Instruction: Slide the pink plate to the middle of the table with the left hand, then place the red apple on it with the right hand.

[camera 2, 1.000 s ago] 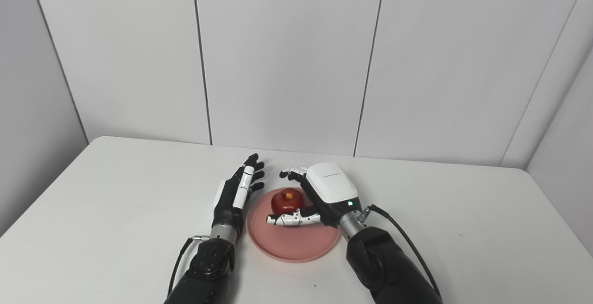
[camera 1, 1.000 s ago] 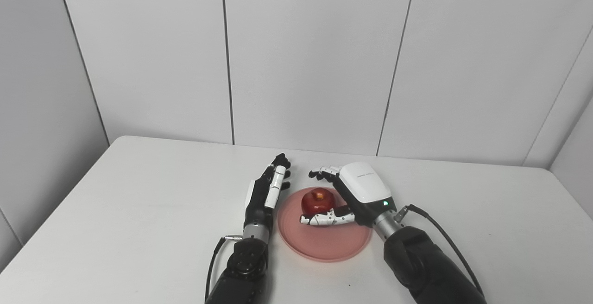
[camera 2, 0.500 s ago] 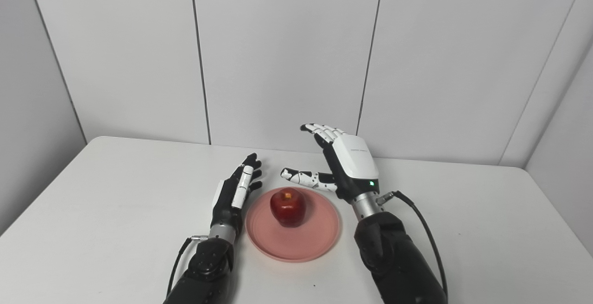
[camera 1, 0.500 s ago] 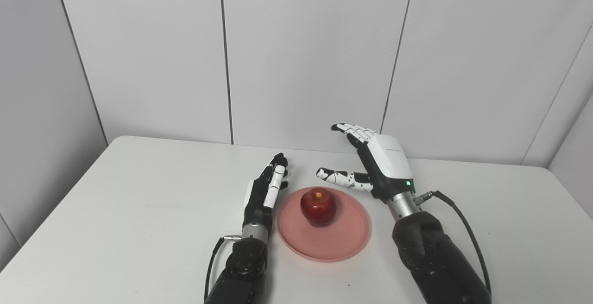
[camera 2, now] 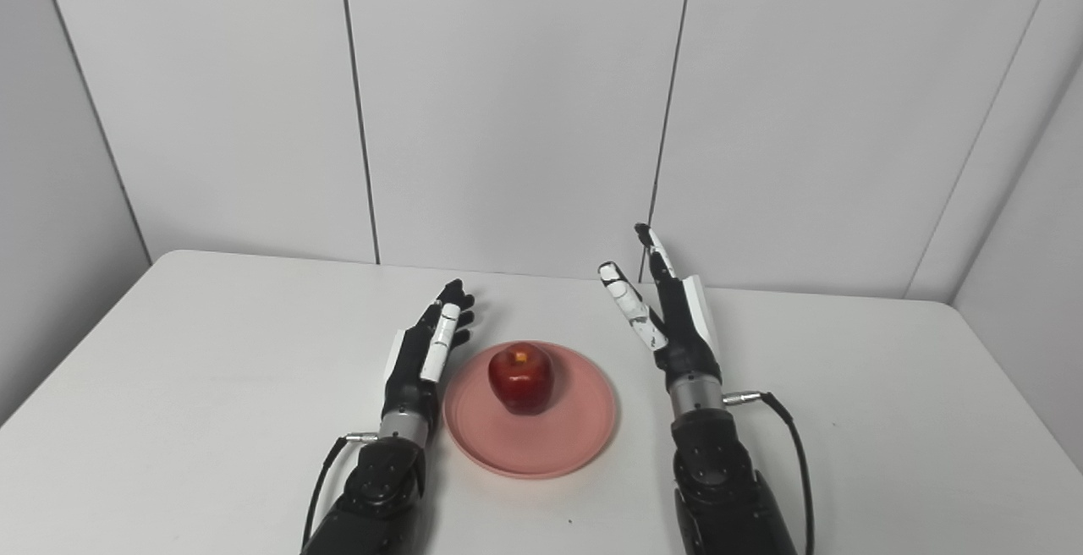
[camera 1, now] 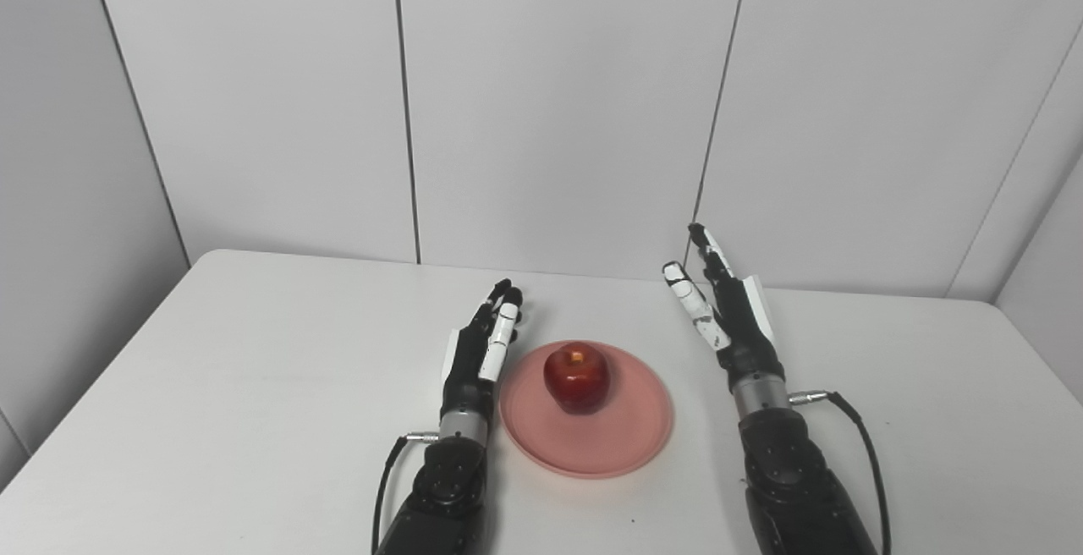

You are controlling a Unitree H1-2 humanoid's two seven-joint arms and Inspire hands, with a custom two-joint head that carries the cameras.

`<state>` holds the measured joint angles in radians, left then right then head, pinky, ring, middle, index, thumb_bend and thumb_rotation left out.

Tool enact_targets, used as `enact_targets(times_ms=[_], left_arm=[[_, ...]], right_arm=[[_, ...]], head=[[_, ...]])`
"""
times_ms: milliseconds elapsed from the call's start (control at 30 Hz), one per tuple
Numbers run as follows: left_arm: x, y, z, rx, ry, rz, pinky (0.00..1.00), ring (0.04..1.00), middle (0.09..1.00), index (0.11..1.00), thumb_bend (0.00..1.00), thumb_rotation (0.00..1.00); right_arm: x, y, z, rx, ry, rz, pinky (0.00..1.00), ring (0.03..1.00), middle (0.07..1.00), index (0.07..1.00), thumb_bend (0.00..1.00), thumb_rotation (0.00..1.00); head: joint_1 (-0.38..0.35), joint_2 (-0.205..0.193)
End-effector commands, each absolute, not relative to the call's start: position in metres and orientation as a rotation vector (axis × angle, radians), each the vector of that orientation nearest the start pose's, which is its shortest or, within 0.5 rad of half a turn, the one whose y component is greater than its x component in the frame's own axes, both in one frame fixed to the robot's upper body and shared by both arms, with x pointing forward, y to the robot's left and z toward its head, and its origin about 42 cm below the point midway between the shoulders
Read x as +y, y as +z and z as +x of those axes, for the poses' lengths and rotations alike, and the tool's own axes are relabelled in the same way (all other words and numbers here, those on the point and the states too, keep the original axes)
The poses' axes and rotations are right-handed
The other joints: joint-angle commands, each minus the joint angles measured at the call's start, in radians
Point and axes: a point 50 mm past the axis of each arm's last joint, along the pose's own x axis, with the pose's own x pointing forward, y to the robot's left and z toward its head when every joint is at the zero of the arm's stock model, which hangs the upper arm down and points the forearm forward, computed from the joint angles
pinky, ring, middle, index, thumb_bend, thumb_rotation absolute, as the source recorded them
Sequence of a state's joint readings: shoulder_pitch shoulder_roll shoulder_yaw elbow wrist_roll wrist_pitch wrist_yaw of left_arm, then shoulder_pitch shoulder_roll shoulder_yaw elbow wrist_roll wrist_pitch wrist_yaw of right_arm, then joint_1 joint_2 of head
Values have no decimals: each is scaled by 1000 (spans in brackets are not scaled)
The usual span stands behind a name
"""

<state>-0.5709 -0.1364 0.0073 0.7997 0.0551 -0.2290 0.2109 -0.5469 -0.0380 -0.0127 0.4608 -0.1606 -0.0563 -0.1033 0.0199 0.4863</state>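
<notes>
The pink plate (camera 1: pixel 626 436) lies on the white table near its middle, and the red apple (camera 1: pixel 576 378) stands upright on the plate's far half. My left hand (camera 1: pixel 481 352) rests open, edge-on, just left of the plate's rim, fingers pointing away from me. My right hand (camera 1: pixel 726 311) is raised to the right of the plate, open, fingers straight and pointing up and away, well apart from the apple. Neither hand holds anything.
The white table (camera 1: pixel 254 386) stretches to both sides; its far edge meets grey wall panels (camera 1: pixel 558 98). Thin cables (camera 1: pixel 854 428) run from both wrists.
My right hand let go of the apple, lifted off the plate and swung to the right, turning edge-on with its fingers straightened. The apple stays on the plate. The view shifted slightly.
</notes>
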Motion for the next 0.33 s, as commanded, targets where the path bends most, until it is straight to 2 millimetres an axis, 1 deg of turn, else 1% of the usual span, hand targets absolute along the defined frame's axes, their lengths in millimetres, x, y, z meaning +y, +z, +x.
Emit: enact_targets(times_ms=[0,67,133,233,300], left_arm=[[93,72,415,90,6,-19,965,965,950,926,749,989],[93,73,415,74,20,-28,991,991,969,936,747,998],[92,73,415,63,34,-37,999,999,994,951,742,997],[91,74,414,45,55,-37,1000,1000,1000,988,687,995],[91,73,414,42,59,-28,1000,1000,1000,996,683,998]], right_arm=[[-176,180,456,-151,15,-130,1000,1000,996,967,903,1000],[-177,176,455,-114,13,-70,1000,1000,996,967,881,1000],[-177,172,455,-85,14,-31,1000,1000,1000,970,880,1000],[-178,165,452,-58,11,-15,1000,1000,992,976,872,1000],[-178,161,450,-46,8,0,1000,1000,985,971,861,1000]], head=[[0,2],[-2,3],[-3,3],[-5,2],[-6,3]])
